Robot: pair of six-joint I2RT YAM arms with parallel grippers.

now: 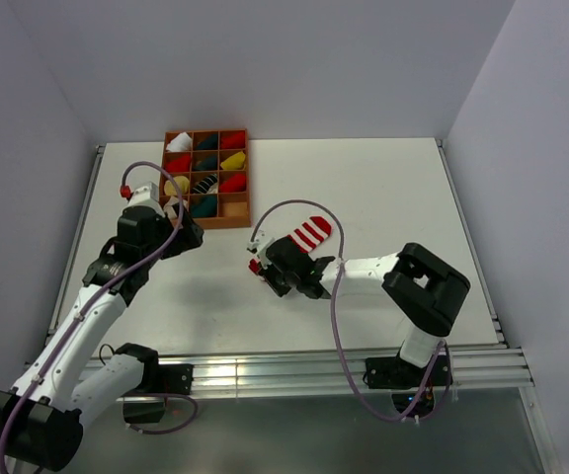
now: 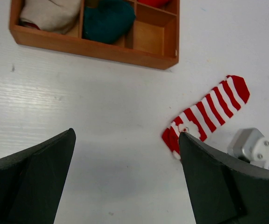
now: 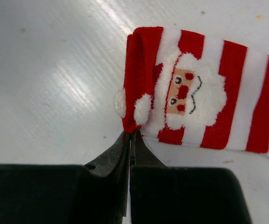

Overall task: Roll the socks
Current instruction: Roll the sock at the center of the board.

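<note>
Bare table (image 1: 393, 188) right of and behind the sock (image 1: 312, 233), and between the two grippers: open passage. In the way: tray (image 1: 243, 188) back-left, with the left gripper (image 2: 126, 140) near its front edge. The right gripper (image 3: 130, 140) is at the sock's cuff, and a cable (image 1: 304, 203) arches over the sock.

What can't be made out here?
Right wrist view: whether the shut right hand pinches the striped sock; its fingertips cover the contact.
Same view: the sock's toe, past the right edge.
Left wrist view: most of the tray, cut off by the top edge.
Top view: the sock's cuff end, under the right hand.
</note>
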